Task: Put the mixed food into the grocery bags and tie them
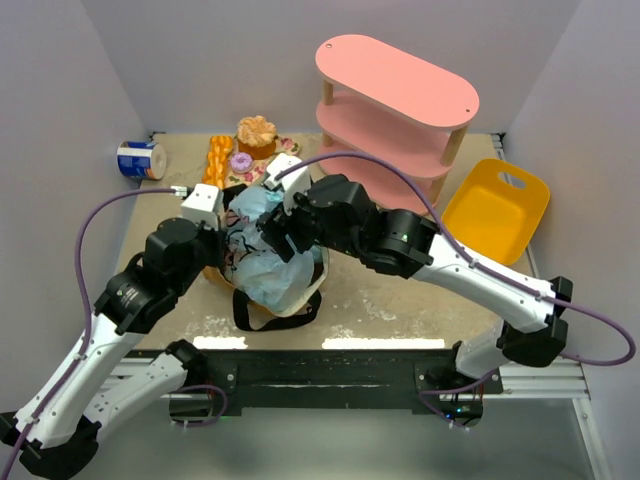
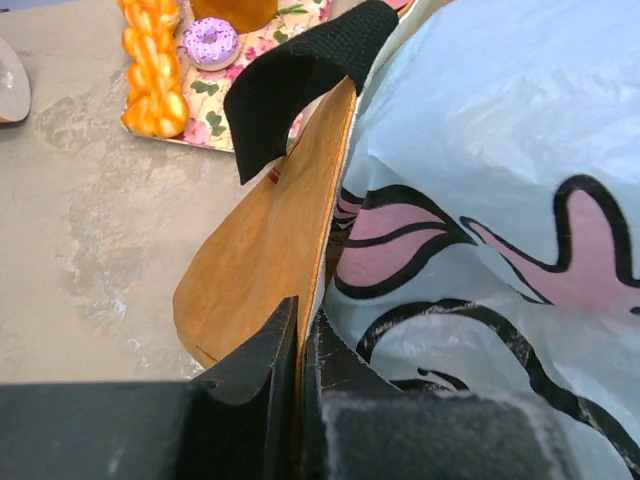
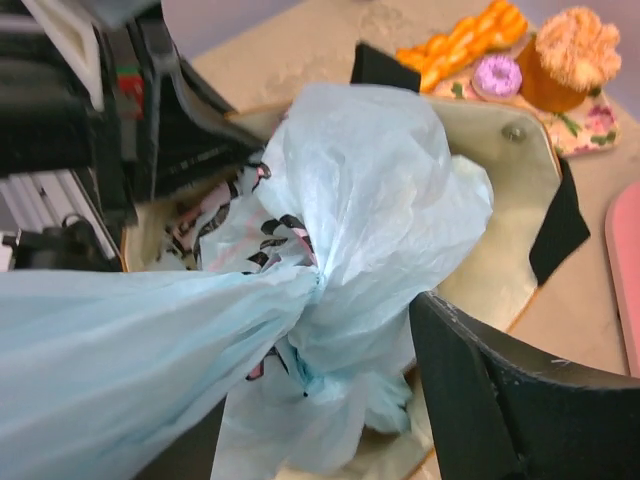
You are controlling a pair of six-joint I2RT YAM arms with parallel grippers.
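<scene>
Your L gripper point(image 2: 300, 325) was clamped on the rim of the tan tote point(image 2: 255, 270) — the blue plastic bag point(image 3: 370, 170) sat inside it. Your R gripper point(image 1: 272, 238) had its jaws apart w/ the bag's twisted neck between them.

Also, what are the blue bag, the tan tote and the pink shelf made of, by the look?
Blue bag: thin plastic film, translucent, slightly glossy; it crinkles and twists into a tight neck.
Tan tote: looks like stiff canvas or coated fabric, matte, with woven black straps.
Pink shelf: probably painted wood, with smooth matte tops on pale wood-toned posts.
</scene>
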